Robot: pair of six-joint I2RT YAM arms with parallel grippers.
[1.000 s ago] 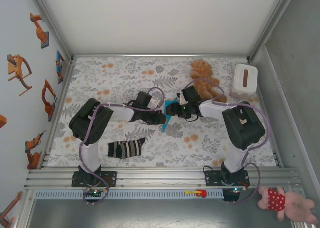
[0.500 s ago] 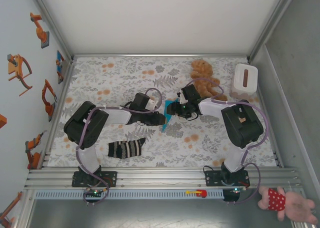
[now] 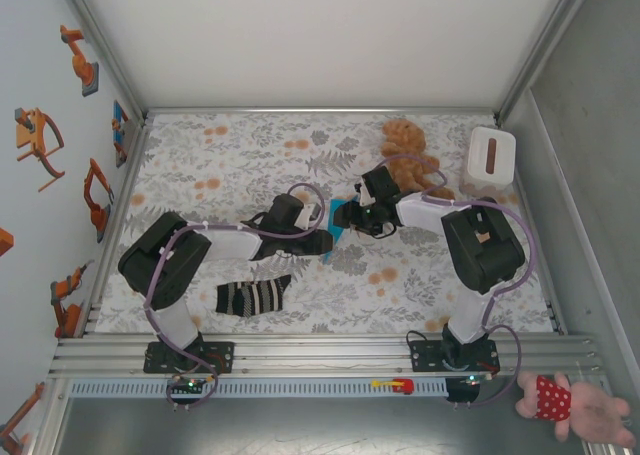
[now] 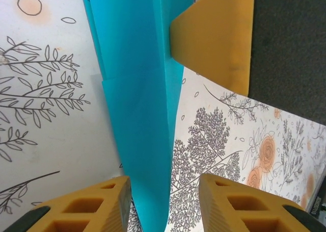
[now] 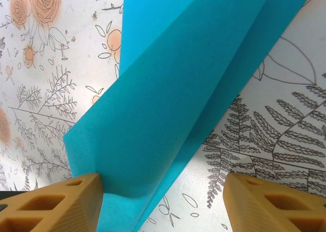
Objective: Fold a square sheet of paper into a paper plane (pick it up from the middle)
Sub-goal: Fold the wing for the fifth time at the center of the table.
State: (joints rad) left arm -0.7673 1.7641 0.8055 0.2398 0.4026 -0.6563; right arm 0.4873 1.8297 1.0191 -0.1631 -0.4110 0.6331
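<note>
I'd say we're nearly there: the thin turquoise-blue paper [image 3: 336,228], already creased into a narrow pointed dart, sits on the floral bench [image 3: 200,155] between my left pincer [image 4: 163,185] and right pincer [image 5: 163,181], both open, wings probably left to do.

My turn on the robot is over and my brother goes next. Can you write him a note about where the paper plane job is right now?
Left gripper: open, with the folded blue paper running between its fingers, not clamped.
Right gripper: open, paper against one finger, a gap to the other.
Paper: mid-table between both grippers, near the teddy bear.
Done: the sheet is folded into a long, layered shape.
Left: check the folds and finish the plane if it looks incomplete.
</note>
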